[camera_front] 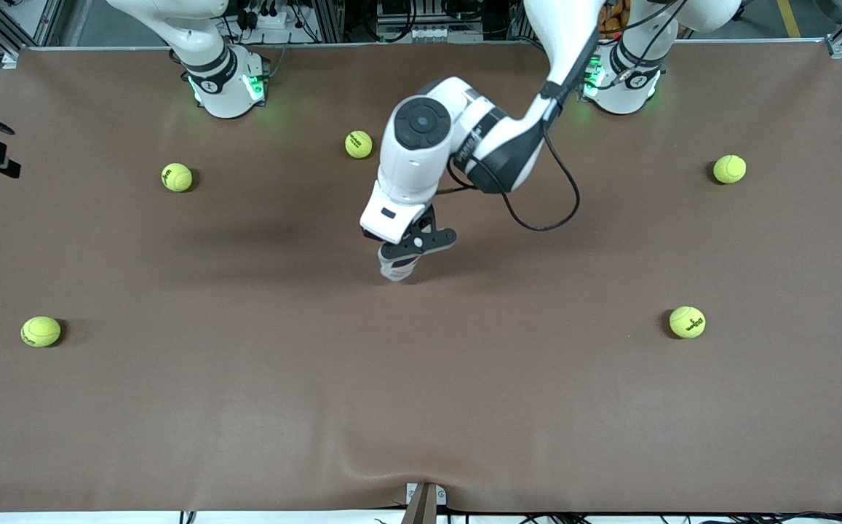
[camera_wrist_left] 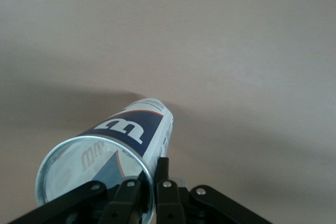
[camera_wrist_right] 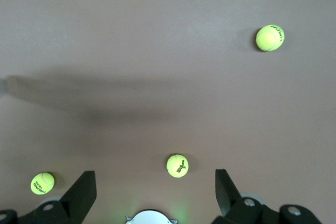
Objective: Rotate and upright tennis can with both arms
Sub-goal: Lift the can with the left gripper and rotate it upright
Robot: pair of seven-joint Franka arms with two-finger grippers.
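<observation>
The left tool [camera_front: 407, 251] was clamped on the rim of the can [camera_front: 399, 266] to stand it upright on the desk [camera_front: 421, 407], while the right tool [camera_wrist_right: 152, 195] waited high with fingers apart

A brown-covered table [camera_front: 246, 407] carries five yellow-green tennis balls [camera_front: 177, 177], and apparently the tennis can's [camera_front: 399, 268] base.

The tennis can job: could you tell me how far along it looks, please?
Done: the tennis can stands nearly upright mid-table. In hand: the left end effector is shut on its silver rim. The right end effector waits open, high up. Left: letting go.
</observation>
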